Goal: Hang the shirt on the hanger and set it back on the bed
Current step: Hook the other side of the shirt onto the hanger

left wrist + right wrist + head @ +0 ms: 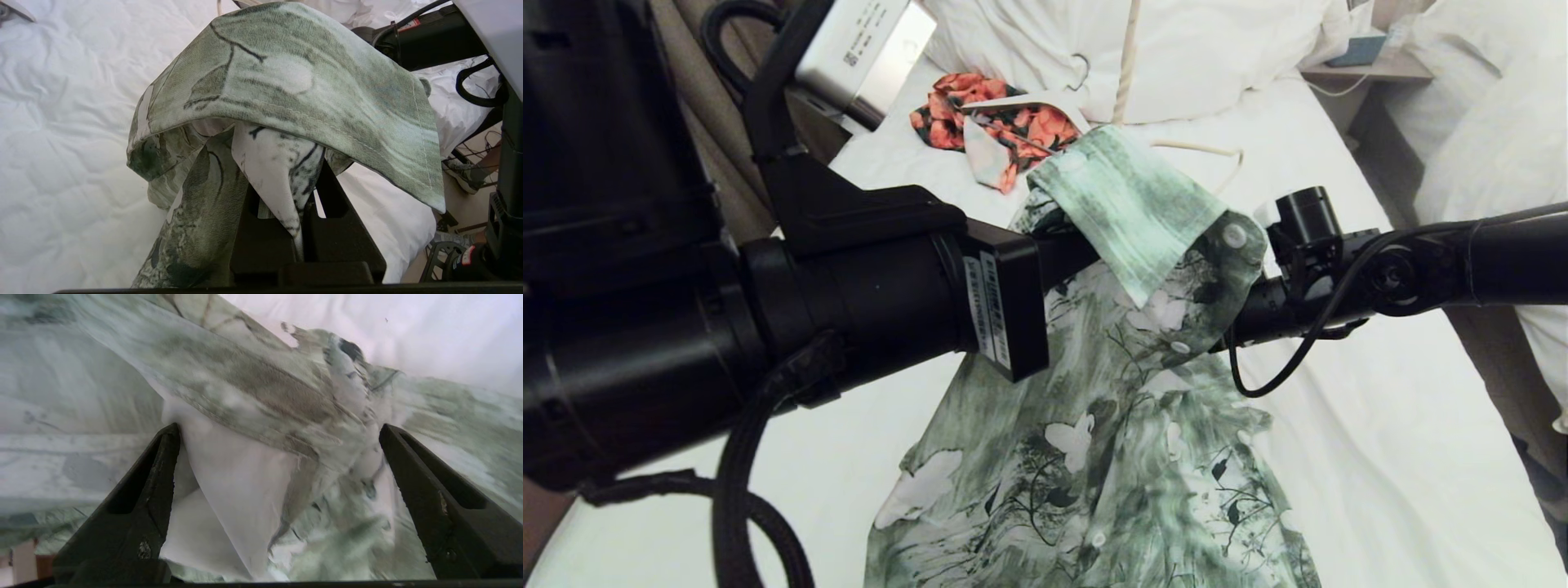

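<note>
Both grippers meet the shirt (pixel 1111 425): left gripper (pixel 300 228) clamps it, right gripper (pixel 278 465) gapes against it.

No legible text on any label.

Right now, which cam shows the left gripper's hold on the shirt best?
Left wrist view: the left gripper is shut on a fold of the shirt, cloth draped over it. Head view shows only the arm, fingers hidden under the shirt. Right wrist view shows only cloth and the right gripper's open fingers.
</note>
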Robot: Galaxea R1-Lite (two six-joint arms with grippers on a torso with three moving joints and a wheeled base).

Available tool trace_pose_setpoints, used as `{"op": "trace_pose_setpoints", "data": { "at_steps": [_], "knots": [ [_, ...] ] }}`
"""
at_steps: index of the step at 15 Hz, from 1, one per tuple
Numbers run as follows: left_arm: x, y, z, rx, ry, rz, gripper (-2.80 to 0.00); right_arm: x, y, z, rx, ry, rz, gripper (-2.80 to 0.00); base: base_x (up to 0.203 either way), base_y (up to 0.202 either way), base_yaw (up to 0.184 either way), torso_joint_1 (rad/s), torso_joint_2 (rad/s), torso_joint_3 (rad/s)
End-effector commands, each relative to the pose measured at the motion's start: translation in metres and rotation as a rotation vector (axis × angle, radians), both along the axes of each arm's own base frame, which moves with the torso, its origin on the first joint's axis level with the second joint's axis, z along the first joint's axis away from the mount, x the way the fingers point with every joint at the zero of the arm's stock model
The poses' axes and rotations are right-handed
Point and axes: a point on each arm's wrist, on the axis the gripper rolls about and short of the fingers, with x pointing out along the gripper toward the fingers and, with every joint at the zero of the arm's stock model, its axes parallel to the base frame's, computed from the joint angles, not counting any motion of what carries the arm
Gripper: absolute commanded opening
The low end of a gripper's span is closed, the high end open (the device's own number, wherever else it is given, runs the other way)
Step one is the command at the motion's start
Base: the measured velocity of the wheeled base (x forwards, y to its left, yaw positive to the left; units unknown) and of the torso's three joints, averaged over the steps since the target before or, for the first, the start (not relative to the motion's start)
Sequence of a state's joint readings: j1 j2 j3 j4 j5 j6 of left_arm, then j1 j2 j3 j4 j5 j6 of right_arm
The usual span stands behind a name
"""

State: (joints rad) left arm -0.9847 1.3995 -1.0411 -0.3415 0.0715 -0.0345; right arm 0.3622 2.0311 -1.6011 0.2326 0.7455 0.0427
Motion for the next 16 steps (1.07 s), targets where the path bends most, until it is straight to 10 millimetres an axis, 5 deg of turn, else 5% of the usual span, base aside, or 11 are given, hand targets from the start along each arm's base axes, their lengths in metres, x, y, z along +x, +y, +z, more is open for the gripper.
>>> {"op": "trace_pose_setpoints", "data": {
  "at_steps": [1,16],
  "knots": [
    [0.0,0.0,0.0,-0.003,-0.001,0.0,-2.8,-0.001,0.004,0.0,0.008,0.005,0.008,-2.8,0.0,0.0,0.0,0.0,0.0,0.0],
    [0.001,-0.002,-0.002,0.006,0.005,-0.001,-2.8,-0.001,0.001,0.011,0.053,0.02,-0.044,-2.8,0.0,0.0,0.0,0.0,0.0,0.0]
  ]
}}
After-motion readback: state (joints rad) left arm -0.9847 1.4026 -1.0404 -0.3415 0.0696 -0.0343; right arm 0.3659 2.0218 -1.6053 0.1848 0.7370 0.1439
